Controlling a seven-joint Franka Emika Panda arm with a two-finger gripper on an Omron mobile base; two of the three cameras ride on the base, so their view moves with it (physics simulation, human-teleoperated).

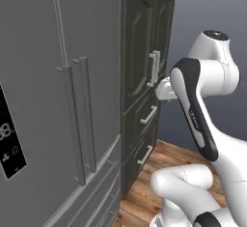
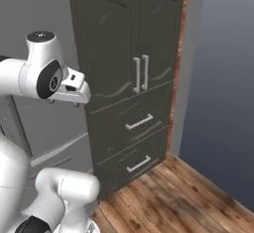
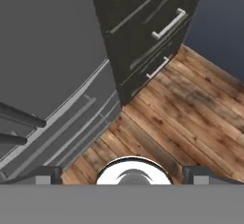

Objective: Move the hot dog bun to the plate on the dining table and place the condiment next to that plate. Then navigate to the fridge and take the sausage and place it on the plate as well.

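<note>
The grey steel fridge (image 1: 58, 76) fills the left side in front of me, both doors shut, its paired vertical handles (image 1: 79, 120) meeting at the middle seam. It also shows as the fridge (image 3: 47, 51) with its lower drawers. My gripper (image 3: 123, 176) hangs open over the floor in front of the fridge's right corner, its dark fingertips (image 3: 45, 175) wide apart with nothing between them. The hand (image 2: 74, 90) is held out at mid height near the fridge's right edge. The hot dog bun, plate, dining table, condiment and sausage are out of view.
A tall dark cabinet (image 2: 129, 68) with two doors and two drawers stands right of the fridge. A black display panel (image 1: 9, 144) is on the left fridge door. Wooden floor (image 2: 173, 192) runs to a blue-grey wall (image 2: 223, 78) on the right.
</note>
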